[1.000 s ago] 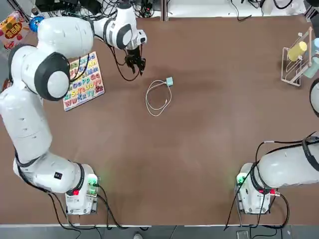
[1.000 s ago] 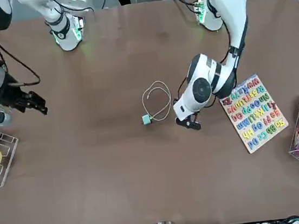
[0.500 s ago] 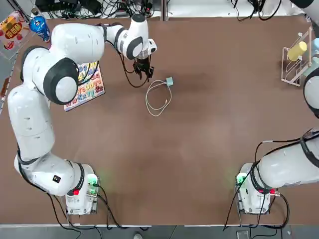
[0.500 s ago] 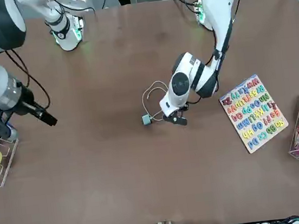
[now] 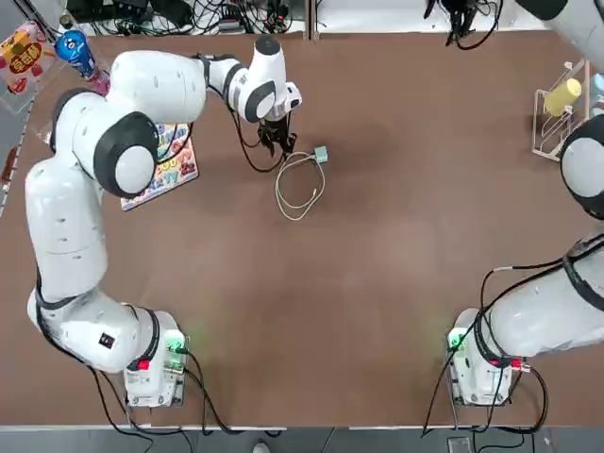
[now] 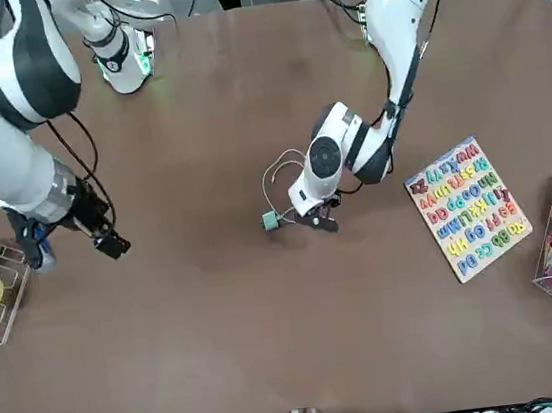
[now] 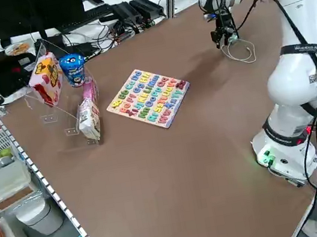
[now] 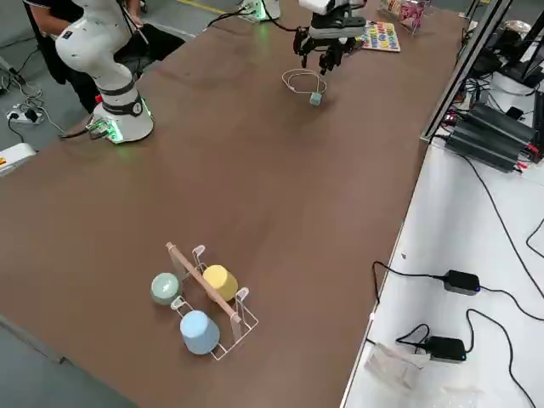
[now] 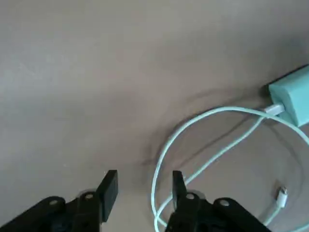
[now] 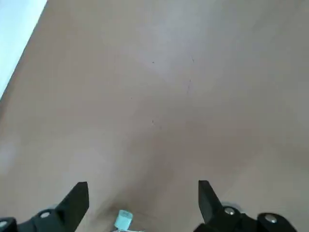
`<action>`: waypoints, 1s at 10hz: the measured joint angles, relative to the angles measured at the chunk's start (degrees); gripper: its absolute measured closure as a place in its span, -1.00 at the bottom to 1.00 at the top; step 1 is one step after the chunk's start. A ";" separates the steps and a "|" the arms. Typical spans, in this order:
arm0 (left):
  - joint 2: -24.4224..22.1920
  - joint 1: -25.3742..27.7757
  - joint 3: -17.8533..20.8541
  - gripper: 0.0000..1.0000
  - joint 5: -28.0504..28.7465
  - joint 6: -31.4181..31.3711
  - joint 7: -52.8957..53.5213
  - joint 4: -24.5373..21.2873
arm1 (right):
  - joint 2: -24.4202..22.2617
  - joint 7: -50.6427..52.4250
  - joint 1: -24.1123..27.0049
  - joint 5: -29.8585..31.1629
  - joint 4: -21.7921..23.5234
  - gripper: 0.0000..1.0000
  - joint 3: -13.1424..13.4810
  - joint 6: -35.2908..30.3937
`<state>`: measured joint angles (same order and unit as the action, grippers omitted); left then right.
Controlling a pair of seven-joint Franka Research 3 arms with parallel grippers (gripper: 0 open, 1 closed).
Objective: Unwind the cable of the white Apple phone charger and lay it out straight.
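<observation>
Left end effector [image 9: 145, 193] hovers open, nothing held; coiled cable [image 9: 210, 113] just beside it.

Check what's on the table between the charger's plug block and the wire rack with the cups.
Bare tabletop; the top view shows nothing lying between the plug block and the rack.

1 coiled white cable [image 5: 280, 193] on table
</observation>
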<state>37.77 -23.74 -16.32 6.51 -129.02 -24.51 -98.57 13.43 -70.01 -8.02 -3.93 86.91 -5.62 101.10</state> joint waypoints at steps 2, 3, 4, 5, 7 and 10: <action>0.83 -0.03 0.04 -0.06 1.71 -0.15 -0.59 1.14 | 0.85 -4.25 -0.73 -0.54 -0.02 -1.00 -0.01 0.15; 1.00 -0.04 0.08 -0.06 1.87 -0.15 -0.59 1.41 | 1.35 -5.53 -1.38 -0.54 -0.01 -1.00 -0.02 0.31; 1.31 -0.10 0.11 -0.05 1.91 -0.15 -0.78 1.44 | 1.69 -5.99 -1.75 -0.54 -0.01 -1.00 -0.02 0.40; 1.74 -0.36 0.11 -0.03 1.95 -0.15 -1.33 1.46 | 1.87 -6.01 -1.90 -0.54 -0.01 -1.00 -0.01 0.40; 2.49 -0.94 0.11 -0.03 3.54 -0.17 -2.82 1.58 | 1.92 -6.01 -2.18 -0.54 -0.02 -1.00 -0.02 0.40; 2.80 -1.32 0.10 -0.01 5.37 -0.17 -5.27 1.94 | 1.92 -6.02 -2.22 -0.54 -0.03 -1.00 0.01 0.37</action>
<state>40.57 -25.07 -16.22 11.88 -129.19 -29.78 -96.63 15.35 -76.03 -10.24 -4.47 86.88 -5.61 101.47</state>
